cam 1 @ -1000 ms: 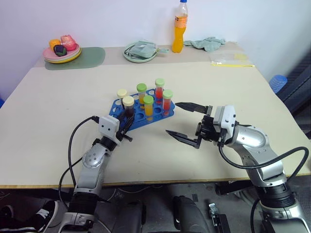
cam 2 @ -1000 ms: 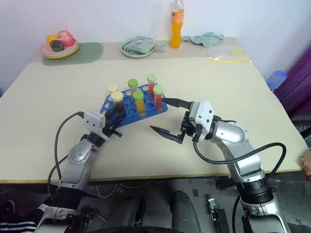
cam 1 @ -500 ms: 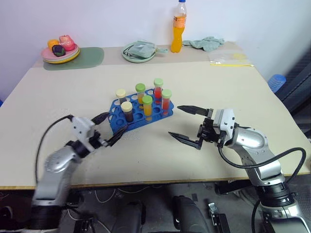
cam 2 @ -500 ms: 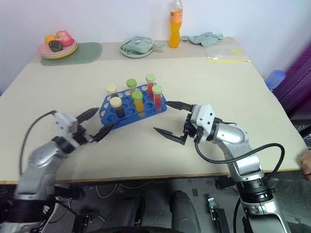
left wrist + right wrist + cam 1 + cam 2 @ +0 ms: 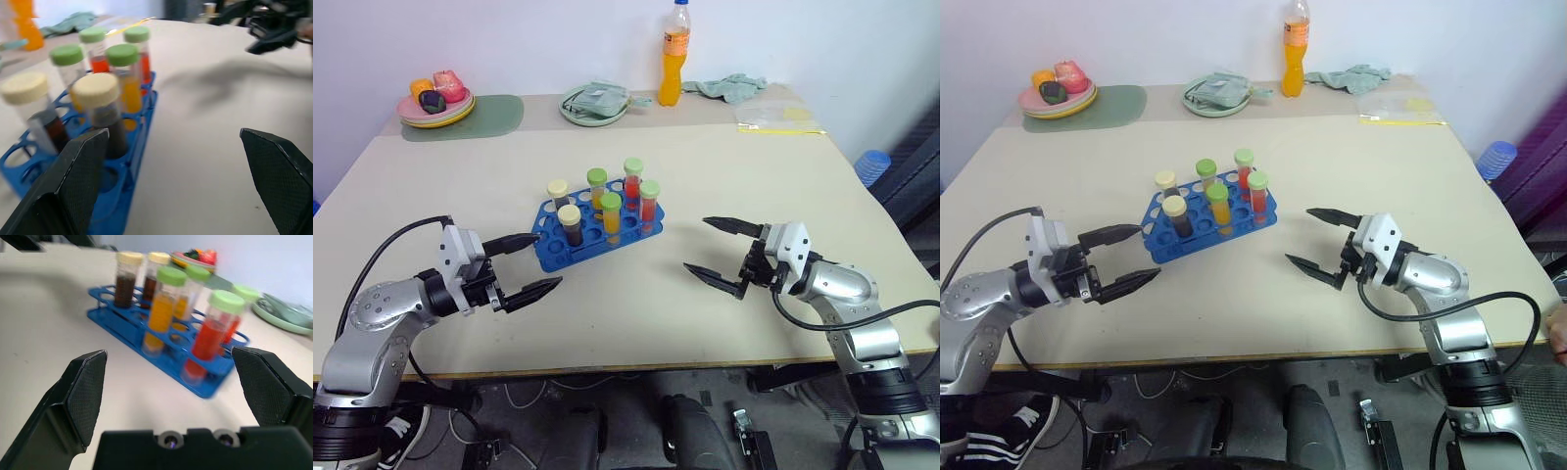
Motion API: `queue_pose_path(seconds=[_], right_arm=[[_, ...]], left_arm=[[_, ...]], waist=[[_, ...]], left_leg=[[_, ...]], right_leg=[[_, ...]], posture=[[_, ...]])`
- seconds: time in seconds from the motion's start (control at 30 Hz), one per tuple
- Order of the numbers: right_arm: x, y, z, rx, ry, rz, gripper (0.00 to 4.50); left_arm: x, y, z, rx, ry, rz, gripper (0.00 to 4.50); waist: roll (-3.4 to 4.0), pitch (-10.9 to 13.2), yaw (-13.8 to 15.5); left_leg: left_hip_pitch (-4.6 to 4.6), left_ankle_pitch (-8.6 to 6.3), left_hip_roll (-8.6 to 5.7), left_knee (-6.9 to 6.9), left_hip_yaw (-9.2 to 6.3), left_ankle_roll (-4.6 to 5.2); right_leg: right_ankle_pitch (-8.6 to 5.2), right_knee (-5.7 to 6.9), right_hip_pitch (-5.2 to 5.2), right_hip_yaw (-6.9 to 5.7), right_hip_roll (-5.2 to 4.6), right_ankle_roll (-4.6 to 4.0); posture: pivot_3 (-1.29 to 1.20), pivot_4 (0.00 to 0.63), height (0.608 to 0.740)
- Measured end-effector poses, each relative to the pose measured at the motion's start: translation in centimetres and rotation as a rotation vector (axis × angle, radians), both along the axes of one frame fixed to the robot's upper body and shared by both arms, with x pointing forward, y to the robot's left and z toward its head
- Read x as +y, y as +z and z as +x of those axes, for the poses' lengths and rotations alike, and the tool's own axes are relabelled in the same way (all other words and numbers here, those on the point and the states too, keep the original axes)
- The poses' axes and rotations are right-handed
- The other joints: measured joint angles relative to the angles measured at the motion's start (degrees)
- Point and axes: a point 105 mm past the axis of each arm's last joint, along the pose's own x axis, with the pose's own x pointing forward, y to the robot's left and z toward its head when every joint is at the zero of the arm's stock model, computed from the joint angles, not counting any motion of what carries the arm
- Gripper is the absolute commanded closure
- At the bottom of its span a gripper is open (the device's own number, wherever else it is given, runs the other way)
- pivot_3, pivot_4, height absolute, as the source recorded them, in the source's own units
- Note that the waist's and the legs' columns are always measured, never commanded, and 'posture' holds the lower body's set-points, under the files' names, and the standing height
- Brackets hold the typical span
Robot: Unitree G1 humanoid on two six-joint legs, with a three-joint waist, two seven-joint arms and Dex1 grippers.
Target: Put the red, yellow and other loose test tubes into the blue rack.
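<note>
The blue rack (image 5: 597, 231) is sitting near the middle of the beige table (image 5: 783, 186), carrying six capped test tubes (image 5: 611, 217): two dark with cream caps, two yellow and two red with green caps. The left gripper (image 5: 529, 264) is hovering beside the rack's near left end, fingers spread and empty. The right gripper (image 5: 720, 252) is hanging well apart on the rack's right, also gaping and empty.

Nothing readable here, honestly. The tall clear plastic bottle of orange drink (image 5: 675, 54) at the back of the table has an orange label band, but any print on it is too small to make out. No numbers or markings elsewhere that I can read.
</note>
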Motion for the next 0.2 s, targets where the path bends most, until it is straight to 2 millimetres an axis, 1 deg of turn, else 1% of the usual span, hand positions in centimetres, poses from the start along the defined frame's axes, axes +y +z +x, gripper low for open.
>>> queue_pose_path(seconds=[0.13, 0.2], right_arm=[[0.05, -0.10, -0.25, 0.007, -0.004, -0.001, 0.00], [-0.14, -0.06, -0.41, 0.017, -0.008, -0.024, 0.00]], left_arm=[[-0.18, -0.36, -0.37, -0.021, -0.025, -0.005, 0.08], [-0.01, -0.97, -0.49, -0.004, -0.025, -0.019, 0.08]], waist=[[0.00, 0.0, 0.0], [0.01, 0.0, 0.1]], left_leg=[[-0.01, 0.00, 0.00, -0.01, 0.00, 0.00], [-0.02, 0.00, 0.00, 0.00, 0.00, 0.00]], right_leg=[[0.00, -0.03, 0.00, 0.01, -0.02, 0.00], [0.00, -0.04, 0.00, 0.01, -0.02, 0.00]], posture=[[0.00, 0.150, 0.740], [0.00, 0.150, 0.740]])
